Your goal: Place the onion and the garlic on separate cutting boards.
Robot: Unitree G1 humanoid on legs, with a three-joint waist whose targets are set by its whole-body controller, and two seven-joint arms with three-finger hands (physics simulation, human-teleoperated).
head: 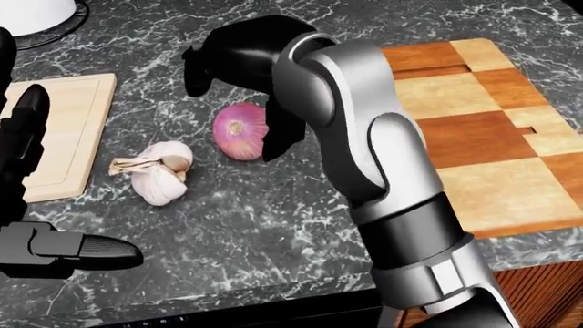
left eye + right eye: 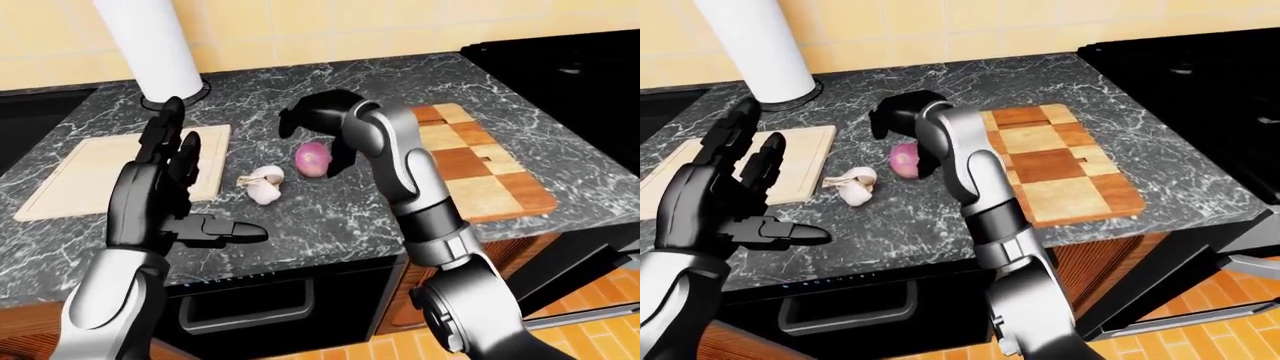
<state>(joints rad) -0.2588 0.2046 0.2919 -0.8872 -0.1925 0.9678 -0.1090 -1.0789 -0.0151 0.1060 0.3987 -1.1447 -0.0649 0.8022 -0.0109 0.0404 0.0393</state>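
A purple onion (image 1: 238, 131) lies on the dark marble counter, with a white garlic bulb (image 1: 156, 171) just to its lower left. My right hand (image 1: 227, 102) arches over the onion, open. Its thumb (image 1: 278, 137) is against the onion's right side and its fingers (image 1: 196, 68) hang above the upper left, clear of it. In the left-eye view my left hand (image 2: 205, 180) is held up open and flat, below and left of the garlic, holding nothing. A pale cutting board (image 1: 68, 130) lies at the left, and a checkered cutting board (image 1: 483, 130) at the right.
A white paper-towel roll (image 2: 150, 45) stands at the top of the counter. A black stove (image 2: 570, 67) sits to the right, and a dark sink (image 2: 30, 112) to the far left. The counter edge (image 2: 300, 259) runs above a black oven door (image 2: 270, 300).
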